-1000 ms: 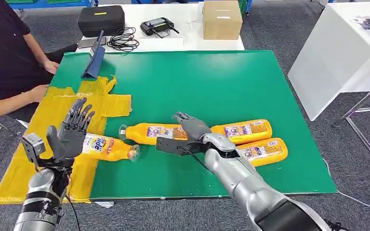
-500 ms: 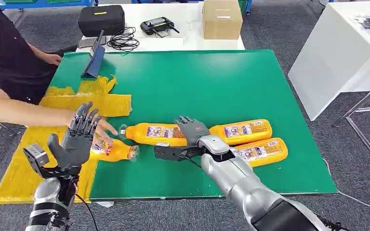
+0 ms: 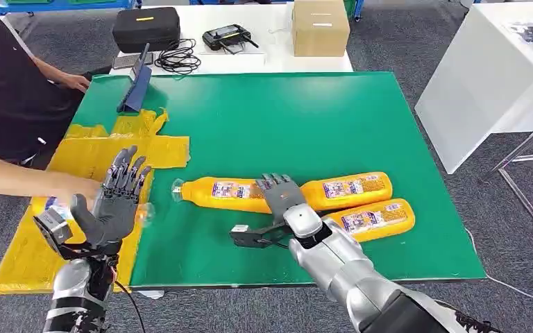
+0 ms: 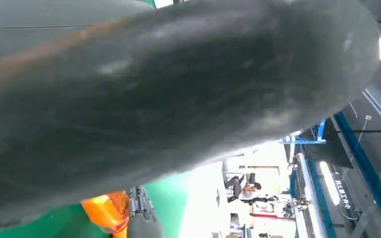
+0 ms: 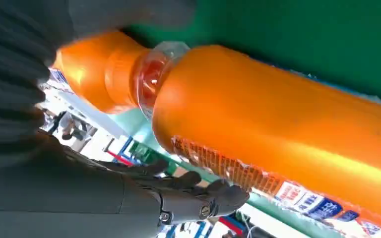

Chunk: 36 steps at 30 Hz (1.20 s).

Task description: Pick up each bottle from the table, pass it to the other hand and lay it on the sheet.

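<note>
your right hand [image 3: 282, 196] lies flat over the place where two bottles meet end to end, fingers [image 3: 273, 183] spread and not yet wrapped round either, so nothing is held there. your left hand [image 3: 114, 201] is raised over the edge of the yellow sheet [image 3: 21, 257], fingers wide apart and empty.

as far as you can judge, three bottles are left on the green surface [image 3: 284, 118]: the two meeting under your right hand, and a third [image 3: 371, 217] just beside them. none of these has been lifted or passed across yet.

a second ago a fourth bottle [image 3: 55, 207] lay half on the sheet beside your left hand. a person's arm [image 3: 21, 179] has since reached in and is drawing it away across the sheet. your right hand has slid slightly back along the bottles, and your left hand has moved a little to the right.
</note>
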Each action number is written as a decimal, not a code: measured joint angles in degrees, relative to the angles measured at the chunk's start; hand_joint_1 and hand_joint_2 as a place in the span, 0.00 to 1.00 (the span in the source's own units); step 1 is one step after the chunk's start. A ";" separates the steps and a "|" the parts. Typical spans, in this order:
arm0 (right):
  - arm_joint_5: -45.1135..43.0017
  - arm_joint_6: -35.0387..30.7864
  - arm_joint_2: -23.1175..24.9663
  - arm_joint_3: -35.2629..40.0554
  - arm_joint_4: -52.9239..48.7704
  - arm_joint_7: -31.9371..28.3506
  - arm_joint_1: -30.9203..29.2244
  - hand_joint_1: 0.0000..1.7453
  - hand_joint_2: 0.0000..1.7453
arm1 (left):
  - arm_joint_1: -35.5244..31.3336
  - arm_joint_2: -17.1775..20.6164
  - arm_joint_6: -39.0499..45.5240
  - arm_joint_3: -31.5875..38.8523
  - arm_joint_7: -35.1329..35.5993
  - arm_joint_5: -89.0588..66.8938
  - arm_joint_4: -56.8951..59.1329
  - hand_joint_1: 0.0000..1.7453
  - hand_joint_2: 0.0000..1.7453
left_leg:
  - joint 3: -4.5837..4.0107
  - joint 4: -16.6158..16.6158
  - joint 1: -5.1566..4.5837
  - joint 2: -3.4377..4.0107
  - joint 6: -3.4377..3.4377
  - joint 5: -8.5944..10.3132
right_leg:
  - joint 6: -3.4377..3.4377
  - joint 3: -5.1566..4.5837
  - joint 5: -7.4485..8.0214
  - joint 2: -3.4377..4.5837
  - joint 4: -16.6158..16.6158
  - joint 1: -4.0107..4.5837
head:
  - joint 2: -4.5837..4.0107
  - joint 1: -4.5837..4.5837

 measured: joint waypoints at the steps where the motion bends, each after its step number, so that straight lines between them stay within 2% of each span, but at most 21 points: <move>1: 0.17 0.07 -0.19 0.26 0.13 -0.09 0.01 1.00 1.00 | -0.01 0.00 -0.04 0.00 0.00 0.33 0.00 0.00 0.00 | 0.02 0.00 -0.02 0.00 0.01 -0.01 | 0.00 0.01 0.00 0.00 0.00 0.00 | 0.00 -0.02; 15: 0.85 -0.04 -1.14 1.11 0.70 0.98 0.11 1.00 1.00 | -0.13 0.00 0.63 -0.68 0.17 1.42 0.07 0.00 0.00 | 0.35 0.00 -0.05 0.02 0.02 -0.02 | 0.00 0.31 0.00 0.00 -0.03 0.00 | 0.00 0.00; 16: 0.87 -0.04 -1.18 1.09 0.74 1.23 0.11 0.67 1.00 | -0.28 0.00 0.70 -0.66 0.28 1.86 0.20 0.00 0.00 | 0.36 0.00 -0.05 0.02 0.02 -0.02 | 0.00 0.32 0.00 0.00 -0.03 0.00 | 0.00 0.00; 17: 0.87 -0.07 -1.27 1.03 0.81 1.38 0.11 0.00 1.00 | -0.46 0.00 0.70 -0.63 0.31 2.43 0.41 0.00 0.00 | 0.36 0.00 -0.05 0.01 0.01 -0.02 | 0.00 0.33 0.00 0.00 -0.03 0.00 | 0.00 -0.02; 25: 0.87 -1.27 -2.68 -0.59 1.35 3.15 0.88 0.00 1.00 | -1.25 0.02 0.18 -0.42 0.46 3.54 1.64 0.00 0.00 | 0.40 0.00 -0.09 0.01 0.02 -0.01 | 0.00 0.39 0.00 -0.01 -0.03 0.00 | 0.00 0.02; 30: 0.28 -5.25 -3.52 -2.54 1.59 3.96 1.02 0.00 1.00 | -1.42 0.07 0.00 -0.39 1.44 3.91 1.99 0.00 0.00 | 0.37 0.00 -0.11 0.05 0.03 -0.03 | 0.02 0.38 0.01 0.01 -0.03 -0.03 | 0.00 0.00; 36: -0.79 -5.33 -3.56 -6.47 0.50 2.69 -3.46 0.00 1.00 | -0.75 0.44 -1.07 1.23 2.73 6.03 2.10 0.00 0.00 | 0.21 0.00 -0.08 0.06 0.04 -0.01 | 0.04 0.26 0.04 0.01 0.01 -0.07 | 0.00 -0.02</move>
